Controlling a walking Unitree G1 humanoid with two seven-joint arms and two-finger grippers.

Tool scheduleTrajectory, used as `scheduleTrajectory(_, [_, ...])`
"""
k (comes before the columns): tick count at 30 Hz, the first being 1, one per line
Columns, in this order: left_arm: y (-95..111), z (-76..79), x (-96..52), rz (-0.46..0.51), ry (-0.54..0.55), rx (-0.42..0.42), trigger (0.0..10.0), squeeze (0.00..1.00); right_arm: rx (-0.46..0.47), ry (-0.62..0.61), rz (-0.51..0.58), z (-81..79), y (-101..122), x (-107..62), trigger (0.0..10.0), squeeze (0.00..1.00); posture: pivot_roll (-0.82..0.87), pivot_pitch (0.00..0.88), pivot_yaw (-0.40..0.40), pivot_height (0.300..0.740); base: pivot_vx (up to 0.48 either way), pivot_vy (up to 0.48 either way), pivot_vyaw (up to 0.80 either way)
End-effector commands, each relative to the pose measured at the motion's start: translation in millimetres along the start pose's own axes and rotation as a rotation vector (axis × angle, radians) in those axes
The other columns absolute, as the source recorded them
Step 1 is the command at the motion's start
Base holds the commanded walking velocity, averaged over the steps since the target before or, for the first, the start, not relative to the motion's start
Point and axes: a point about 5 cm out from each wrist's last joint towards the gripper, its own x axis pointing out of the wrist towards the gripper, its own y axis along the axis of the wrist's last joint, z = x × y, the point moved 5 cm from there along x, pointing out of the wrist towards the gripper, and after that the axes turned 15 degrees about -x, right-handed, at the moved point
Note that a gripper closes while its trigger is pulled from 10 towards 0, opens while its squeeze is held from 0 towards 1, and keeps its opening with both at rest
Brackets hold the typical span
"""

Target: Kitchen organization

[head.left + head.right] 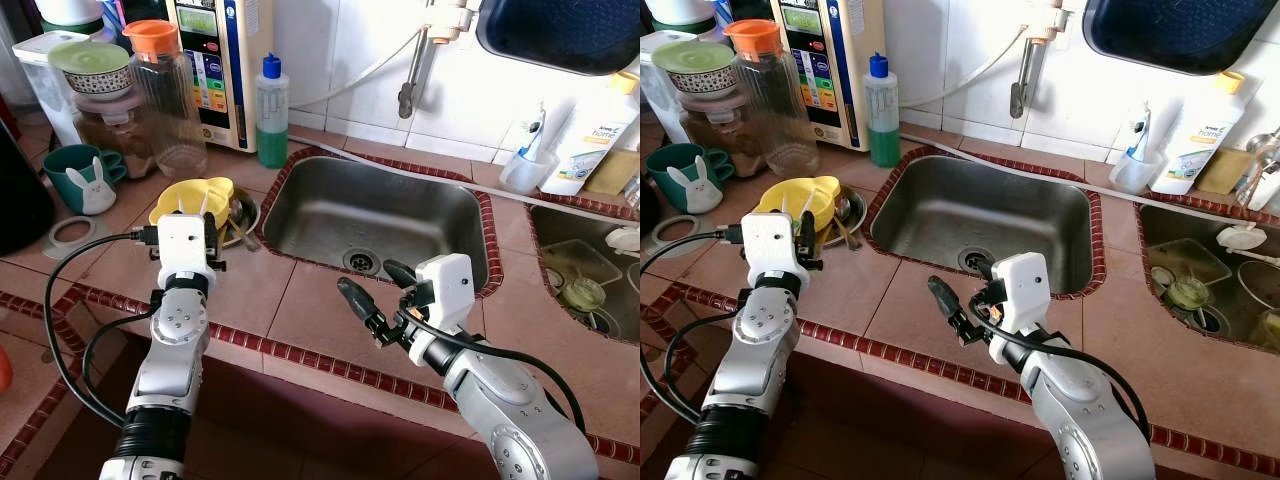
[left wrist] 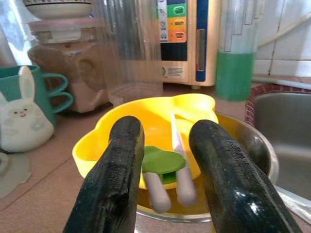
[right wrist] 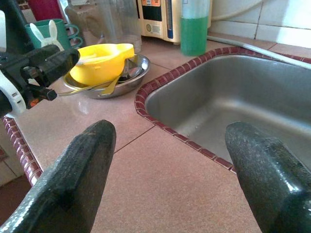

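Left hand [image 2: 163, 179] hovers just near of a yellow plastic bowl [image 1: 192, 200], its two matt black fingers [image 2: 114, 179] parted narrowly with nothing between them. That bowl has a lobed, animal-like outline and sits inside a shallow, shiny steel dish [image 1: 241, 219] on the left part of the worktop [image 1: 290, 310], just left of the sink [image 1: 375, 215]. Inside the bowl lie a green-headed spoon with a pale handle [image 2: 158, 167] and a second pale utensil beside it; more cutlery seems to rest in the steel dish, though it is too small to name.

Right hand [image 1: 378, 290] is held over the near edge of the worktop in front of the sink, its rounded black fingers [image 3: 82, 170] spread wide and empty.

The worktop is of speckled pinkish-brown tiles with a border of small dark red tiles, and the same red trim rings the rectangular brushed-steel sink with its round drain. Far of the bowl stands a tall clear ribbed plastic jug with an orange lid [image 1: 165, 95], and to the right of that a clear bottle of green liquid with a blue cap [image 1: 271, 115]. On the far left is a teal mug [image 1: 70, 170] with a white rabbit figure [image 1: 97, 188] against it. A second basin [image 1: 590, 280] at the right holds dishes.
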Motion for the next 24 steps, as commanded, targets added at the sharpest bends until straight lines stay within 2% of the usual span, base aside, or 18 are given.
scheduleTrajectory(1, [14.1, 2.2, 2.9, 0.049, -0.003, 0.020, 0.0, 0.00, -0.016, -0.002, 0.018, 1.8, 7.7, -1.4, 10.0, 0.00, 0.11, 0.000, -0.056, 0.740, 0.000, 0.000, 0.00])
scheduleTrajectory(21, [17.9, -3.4, 5.4, 0.055, 0.029, 0.025, 0.0, 0.00, -0.021, -0.009, 0.022, 3.4, 8.8, 0.2, 10.0, 0.00, 0.11, 0.000, -0.060, 0.740, 0.000, 0.000, 0.00])
scheduleTrajectory(24, [23.7, -1.7, 5.9, 0.083, 0.015, 0.048, 0.0, 0.00, -0.021, -0.010, 0.023, 3.4, 9.0, 0.4, 10.0, 0.00, 0.11, 0.000, -0.060, 0.740, 0.000, 0.000, 0.00])
